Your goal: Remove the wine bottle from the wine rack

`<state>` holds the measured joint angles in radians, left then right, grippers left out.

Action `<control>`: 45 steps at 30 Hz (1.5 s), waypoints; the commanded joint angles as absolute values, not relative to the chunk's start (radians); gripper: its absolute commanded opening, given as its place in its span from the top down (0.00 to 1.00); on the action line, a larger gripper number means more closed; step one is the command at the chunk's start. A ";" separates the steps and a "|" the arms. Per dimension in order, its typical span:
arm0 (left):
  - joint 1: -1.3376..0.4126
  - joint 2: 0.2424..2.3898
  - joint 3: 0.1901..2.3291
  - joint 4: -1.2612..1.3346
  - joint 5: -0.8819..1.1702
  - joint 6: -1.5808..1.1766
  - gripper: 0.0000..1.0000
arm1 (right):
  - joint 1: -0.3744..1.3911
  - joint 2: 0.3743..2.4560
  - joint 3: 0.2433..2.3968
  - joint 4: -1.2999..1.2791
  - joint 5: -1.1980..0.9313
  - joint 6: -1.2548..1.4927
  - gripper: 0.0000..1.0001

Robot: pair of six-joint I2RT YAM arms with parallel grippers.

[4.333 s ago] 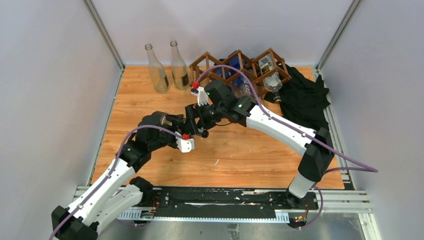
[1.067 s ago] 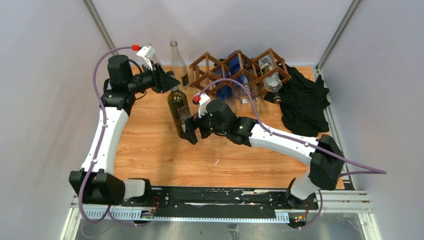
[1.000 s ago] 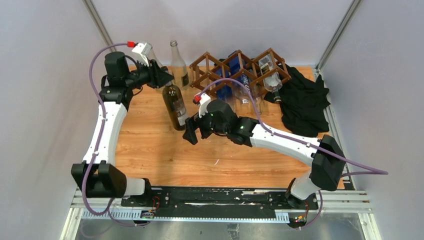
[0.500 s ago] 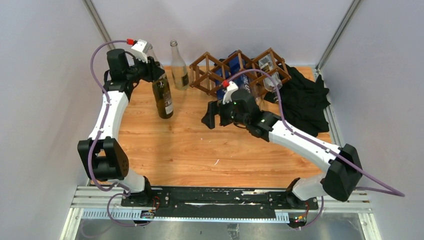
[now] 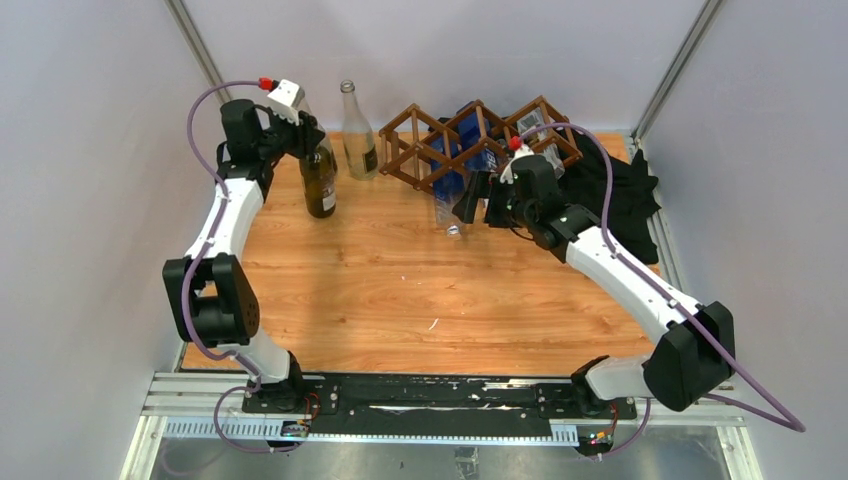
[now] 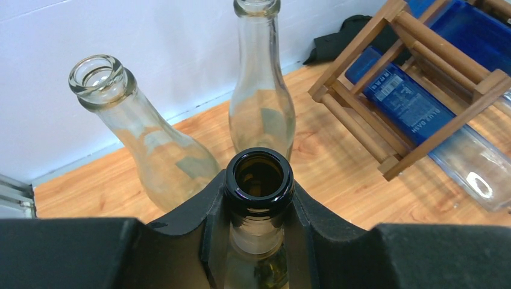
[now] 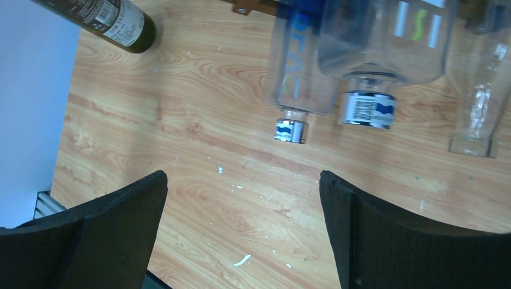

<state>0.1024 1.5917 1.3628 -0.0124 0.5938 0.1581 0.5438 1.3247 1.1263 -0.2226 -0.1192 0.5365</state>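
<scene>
One-handed: pinches the wine bottle by its neck in left tool, left of the wine rack, apart from it; upright, long axis vertical, mouth up. Holds right tool spread wide just before the wine rack, over the desk.

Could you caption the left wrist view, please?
Left gripper shut on the dark bottle, clear bottles behind it, wine rack at right.

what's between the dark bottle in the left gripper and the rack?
An upright clear bottle stands there, close beside the rack; the top view shows it best.
</scene>
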 commanded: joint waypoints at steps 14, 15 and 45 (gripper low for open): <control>0.126 1.706 1.384 0.313 0.505 0.021 1.00 | 0.376 1.373 1.115 -0.256 -0.054 0.570 0.02; 0.127 1.706 1.375 0.315 0.510 0.010 1.00 | 0.371 1.388 1.126 -0.249 -0.057 0.567 0.02; 0.130 1.511 1.490 -0.282 0.554 0.218 0.00 | 0.301 1.746 1.300 0.016 -0.153 0.643 0.08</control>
<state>0.1230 1.5784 1.3899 -0.0395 0.5205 0.1696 0.3176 1.7260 1.2781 -0.0395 -0.1379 0.6102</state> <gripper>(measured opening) 0.996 0.938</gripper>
